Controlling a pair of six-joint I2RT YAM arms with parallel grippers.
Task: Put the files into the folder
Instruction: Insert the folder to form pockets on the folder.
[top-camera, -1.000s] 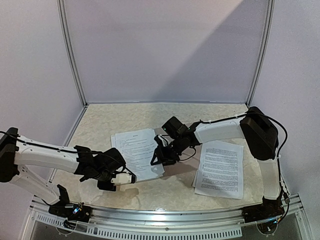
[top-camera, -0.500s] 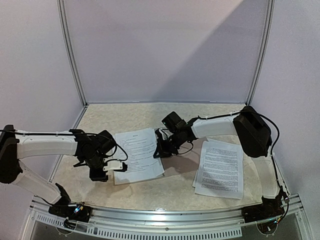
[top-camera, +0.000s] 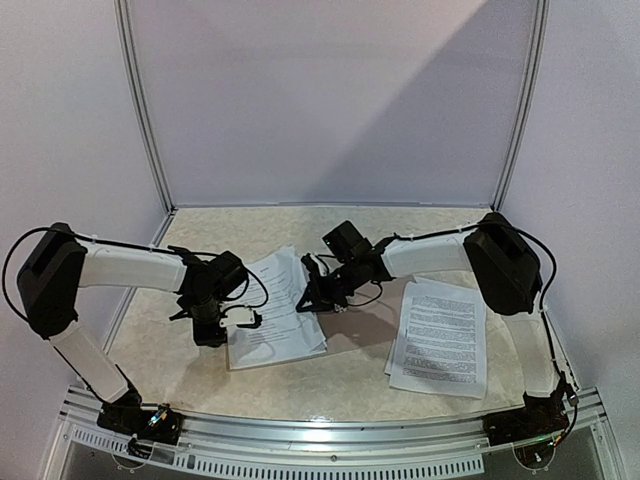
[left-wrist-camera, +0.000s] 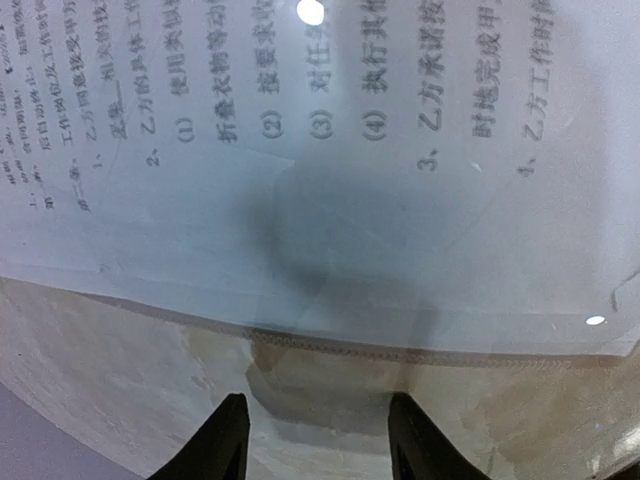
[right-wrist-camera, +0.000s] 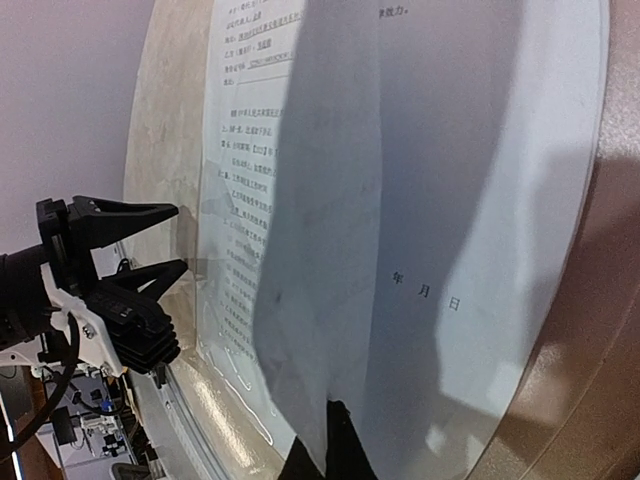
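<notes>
One stack of files (top-camera: 272, 318) lies mid-table under a clear glossy cover with a stitched edge (left-wrist-camera: 330, 345). A tan folder (top-camera: 355, 328) shows beneath it and to its right, and at the right edge of the right wrist view (right-wrist-camera: 612, 330). My right gripper (top-camera: 308, 297) is shut on the right edge of a top sheet (right-wrist-camera: 420, 200), holding it lifted and curled. My left gripper (top-camera: 248, 320) is open and empty just off the stack's left edge, its fingers (left-wrist-camera: 232, 440) apart over the table. It also shows in the right wrist view (right-wrist-camera: 178, 238). A second stack of files (top-camera: 440, 335) lies at the right.
The marbled table (top-camera: 200, 250) is bounded by white walls at the back and sides. A metal rail (top-camera: 330, 435) runs along the near edge with both arm bases on it. The right arm's elbow (top-camera: 505, 260) stands above the second stack.
My left arm has folded back and swung its gripper from the stack's near corner to its left edge. My right gripper has lifted the sheet's right edge and drawn it slightly left.
</notes>
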